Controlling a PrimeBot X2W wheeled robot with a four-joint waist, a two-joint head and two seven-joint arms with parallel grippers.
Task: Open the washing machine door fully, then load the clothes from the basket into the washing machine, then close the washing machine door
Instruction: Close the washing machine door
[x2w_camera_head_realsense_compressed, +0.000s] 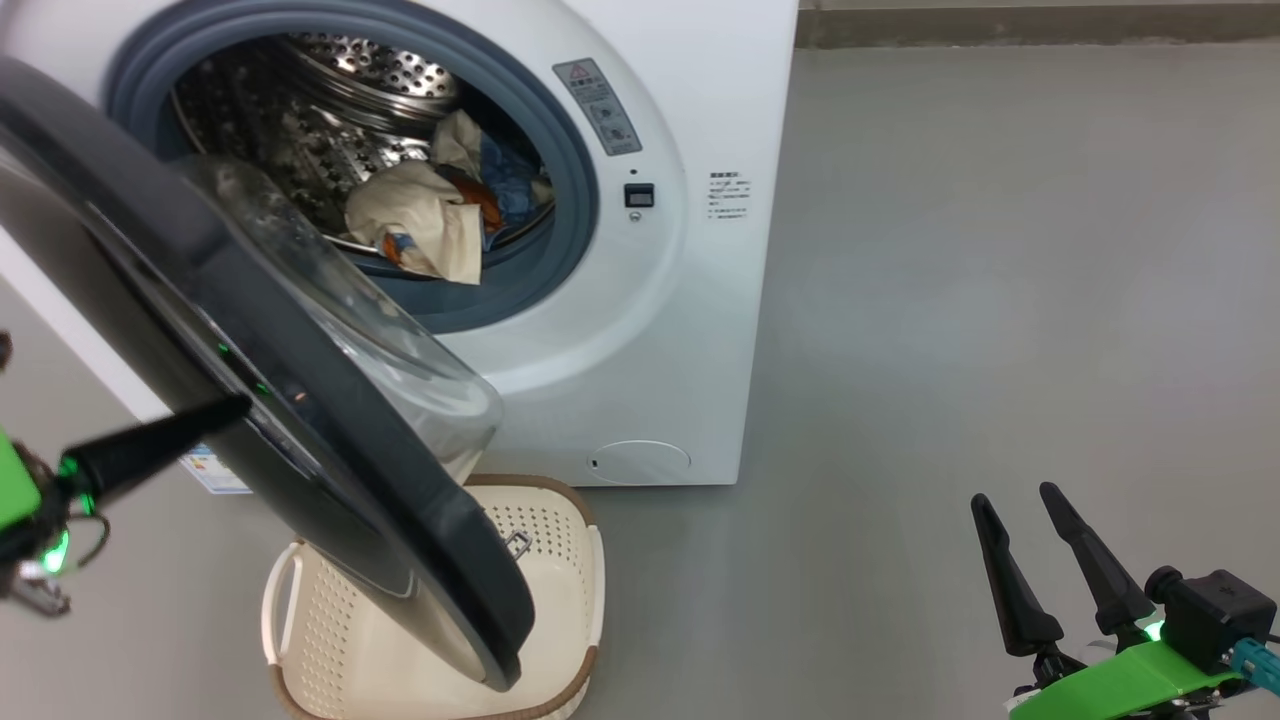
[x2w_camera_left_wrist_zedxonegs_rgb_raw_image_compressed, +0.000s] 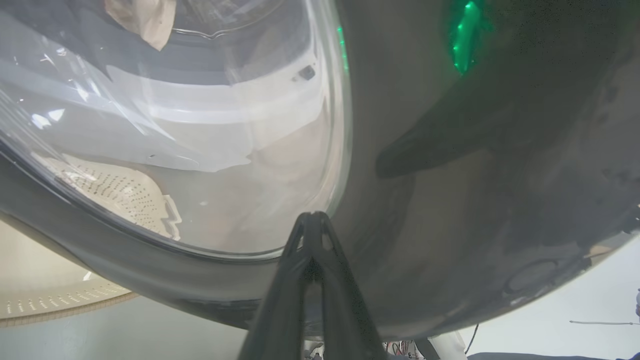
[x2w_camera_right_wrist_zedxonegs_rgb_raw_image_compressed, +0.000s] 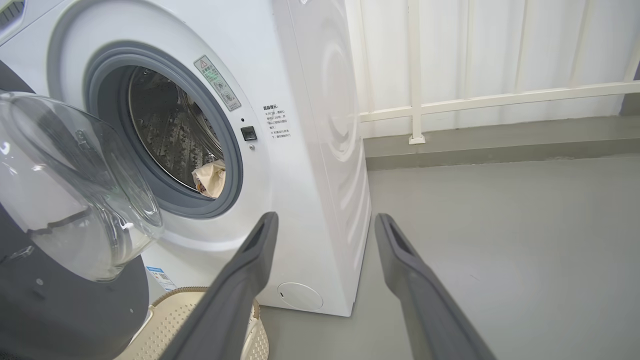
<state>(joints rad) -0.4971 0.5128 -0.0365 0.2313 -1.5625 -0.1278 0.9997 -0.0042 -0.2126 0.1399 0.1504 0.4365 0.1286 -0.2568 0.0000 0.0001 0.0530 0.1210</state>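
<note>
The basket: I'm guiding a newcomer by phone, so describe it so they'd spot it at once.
Start at the big white washer standing on the grey floor. Its round black door hangs open, and the basket sits on the floor right below it, in front of the washer. It is the cream plastic tub with perforated walls, a brown rim and white handles.

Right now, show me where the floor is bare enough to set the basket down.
Free: the grey floor right of the washing machine, back to the wall base and forward to the right gripper, jaws open. Crowded: in front of the machine, where the half-open washing machine door overhangs the basket and the left gripper, jaws shut, sits against the door.
</note>
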